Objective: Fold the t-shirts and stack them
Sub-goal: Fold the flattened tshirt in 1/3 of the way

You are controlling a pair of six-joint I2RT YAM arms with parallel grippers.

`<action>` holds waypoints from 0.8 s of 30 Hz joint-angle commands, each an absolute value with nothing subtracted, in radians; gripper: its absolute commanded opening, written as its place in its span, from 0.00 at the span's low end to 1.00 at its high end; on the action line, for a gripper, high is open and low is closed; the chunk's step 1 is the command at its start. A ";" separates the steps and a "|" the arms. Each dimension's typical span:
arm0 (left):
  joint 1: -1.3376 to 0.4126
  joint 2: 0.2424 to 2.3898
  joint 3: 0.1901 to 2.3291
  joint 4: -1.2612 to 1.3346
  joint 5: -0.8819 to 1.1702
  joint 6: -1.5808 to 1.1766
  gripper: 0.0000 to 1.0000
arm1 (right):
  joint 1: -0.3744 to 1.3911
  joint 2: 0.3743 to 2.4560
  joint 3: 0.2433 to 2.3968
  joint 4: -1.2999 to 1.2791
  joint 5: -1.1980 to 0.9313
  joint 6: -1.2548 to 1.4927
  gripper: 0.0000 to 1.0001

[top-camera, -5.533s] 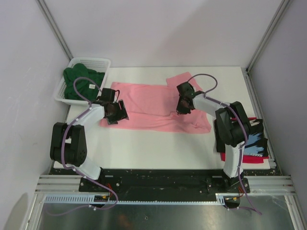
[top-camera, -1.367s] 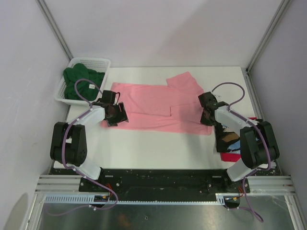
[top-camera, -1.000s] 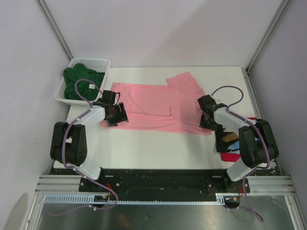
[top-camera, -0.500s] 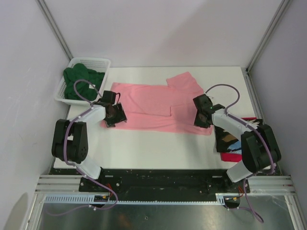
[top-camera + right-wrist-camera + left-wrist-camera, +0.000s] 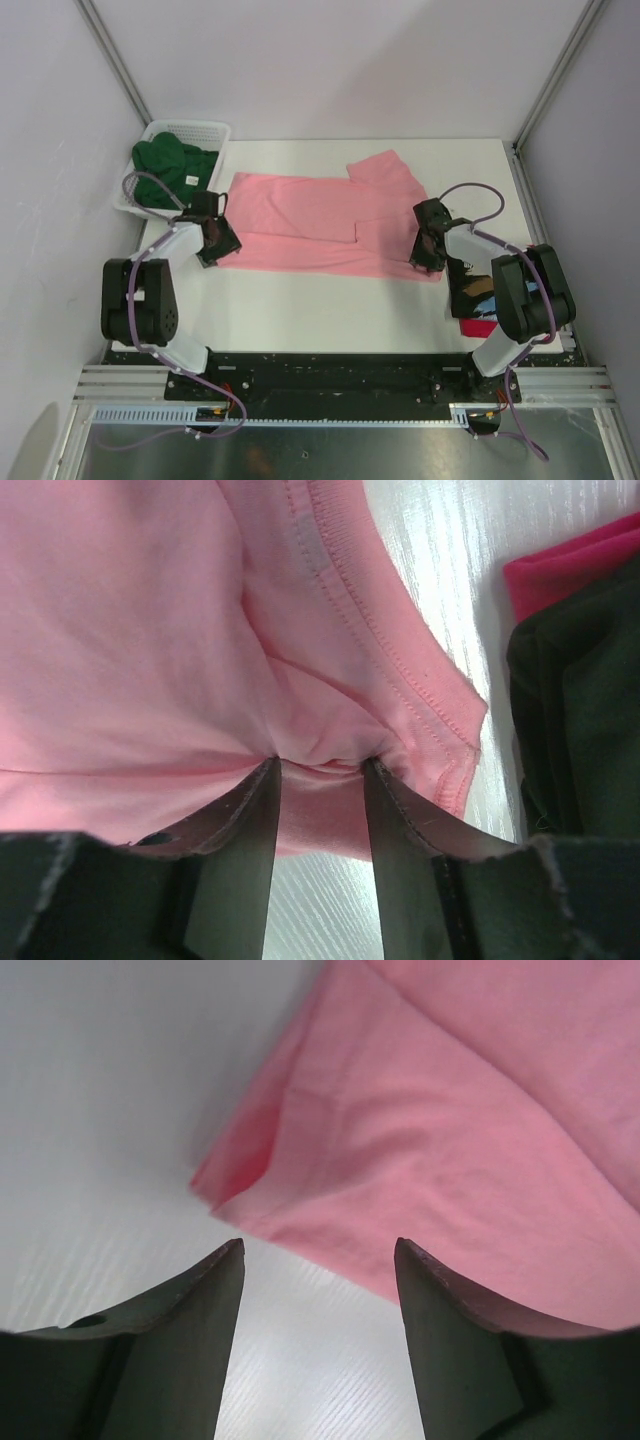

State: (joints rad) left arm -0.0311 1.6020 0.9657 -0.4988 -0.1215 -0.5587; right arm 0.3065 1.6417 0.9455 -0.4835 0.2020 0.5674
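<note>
from above, the salmon-pink t-shirt (image 5: 320, 215) lies spread flat across the middle of the table (image 5: 330, 305). the left gripper (image 5: 215, 240) is at the shirt's near left corner. half a second ago it sat further in over the cloth, and it has since slid outward to the corner's edge. the right gripper (image 5: 428, 252) is down on the shirt's near right corner, almost where it was half a second ago. five and a half seconds back it was over the middle of the shirt. beyond the left gripper and to its outer side, the dark green t-shirt (image 5: 170, 165) is heaped in the white basket (image 5: 190, 127). just outside the right gripper, the black t-shirt (image 5: 480, 290) lies on the red t-shirt (image 5: 478, 328).

at the left wrist, the left gripper (image 5: 318, 1250) is spread wide with nothing pinched. the shirt's (image 5: 430, 1160) corner lies just ahead of the fingertips, its edge crossing the gap, with bare table (image 5: 100, 1110) ahead to the left.

at the right wrist, the right gripper (image 5: 320, 770) is partly open on the pink cloth (image 5: 150, 630), which puckers between the fingertips. the stitched hem (image 5: 400, 670) runs ahead to the right. past it come a strip of table (image 5: 440, 540), then the red t-shirt (image 5: 580, 555) and the black t-shirt (image 5: 570, 700).
</note>
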 commanded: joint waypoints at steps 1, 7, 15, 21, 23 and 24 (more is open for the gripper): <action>0.040 1.481 0.921 -0.493 -0.194 -0.606 0.65 | 0.297 1.632 0.928 -0.448 0.183 0.553 0.45; 0.101 1.479 0.902 -0.494 -0.197 -0.629 0.58 | 0.295 1.576 0.928 -0.453 0.162 0.549 0.47; 0.106 1.534 0.908 -0.490 -0.212 -0.673 0.54 | 0.295 1.463 0.928 -0.505 0.127 0.543 0.47; 0.106 1.575 0.910 -0.472 -0.197 -0.682 0.50 | 0.295 1.388 0.904 -0.541 0.117 0.546 0.47; 0.106 1.584 0.912 -0.466 -0.198 -0.683 0.50 | 0.295 1.365 0.891 -0.546 0.114 0.550 0.47; 0.105 1.590 0.914 -0.463 -0.199 -0.684 0.49 | 0.295 1.356 0.885 -0.548 0.113 0.552 0.47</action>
